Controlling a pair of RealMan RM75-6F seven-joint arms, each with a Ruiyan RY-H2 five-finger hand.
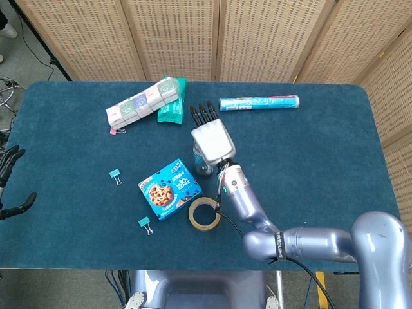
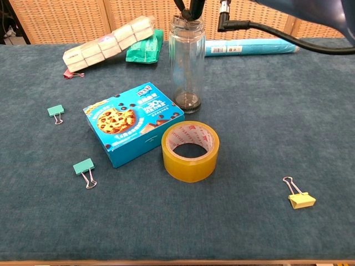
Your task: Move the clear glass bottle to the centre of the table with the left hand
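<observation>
Near the middle of the tabletop [image 2: 288, 111], the clear glass bottle [image 2: 187, 61] stands upright, just behind the yellow tape roll [image 2: 190, 151] and beside the cookie box [image 2: 133, 122]. Above it hovers the right hand [image 1: 212, 138], only three fingers straight, holding nothing. Far off at the edge, the left hand [image 1: 9, 183] is spread, holding nothing.

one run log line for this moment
clear glass bottle: upright, table middle | right robot hand: over its top, grip unclear | left robot hand: open, table's left edge
</observation>
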